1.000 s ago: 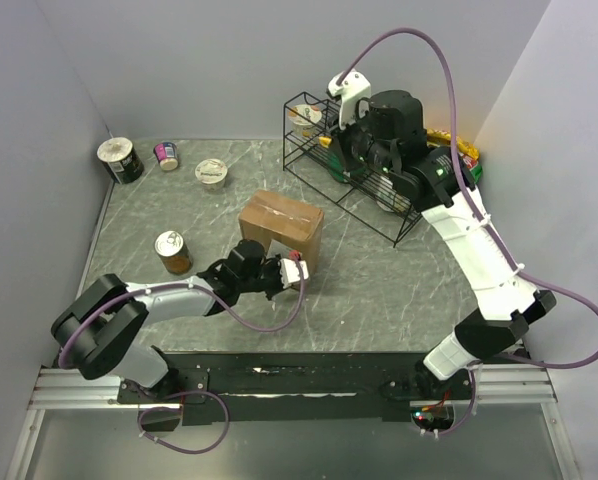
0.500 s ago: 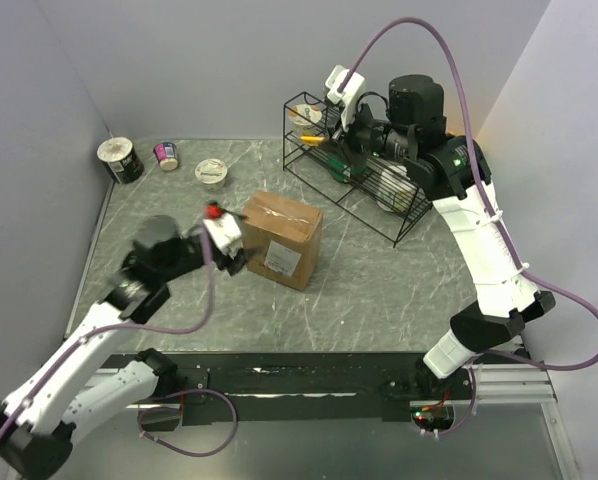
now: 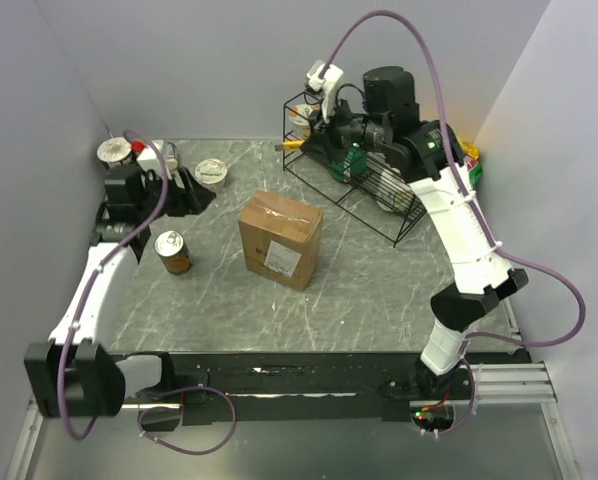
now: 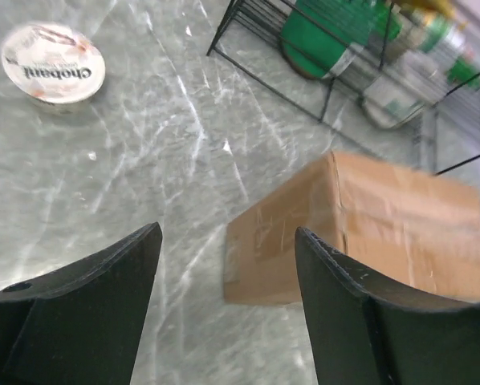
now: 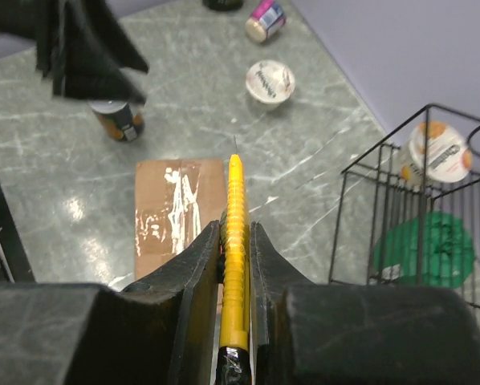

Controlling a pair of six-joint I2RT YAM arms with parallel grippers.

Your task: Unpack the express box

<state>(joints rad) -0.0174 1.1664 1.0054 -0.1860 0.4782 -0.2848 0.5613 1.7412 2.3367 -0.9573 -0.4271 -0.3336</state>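
Cardboard box is seen upright mid-table, taped flaps on top, white label on its near side; both grippers are seen apart from it; left gripper is spread wide and empty, off to the box's left, near a yogurt cup and behind a can; right gripper is pinched on a yellow ridged cutter, raised beside the wire rack; in the wrist view its thin tip is just past the box's right edge
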